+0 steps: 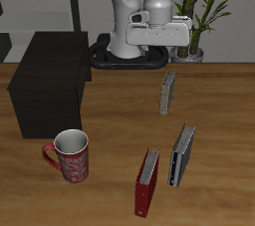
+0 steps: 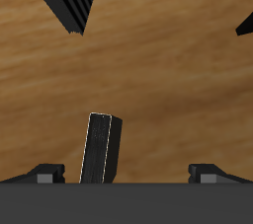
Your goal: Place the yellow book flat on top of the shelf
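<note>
On the wooden table [image 1: 110, 120] the yellow book [image 1: 167, 93] stands up on its edge, well apart from the shelf [image 1: 50, 81]. Above the book hangs the gripper [image 1: 171, 49], its fingers [image 2: 40, 173] spread wide and holding nothing. Nearer the front edge stand a red book [image 1: 147, 183], a dark grey book [image 1: 182, 155] and a red mug [image 1: 71, 156].
</note>
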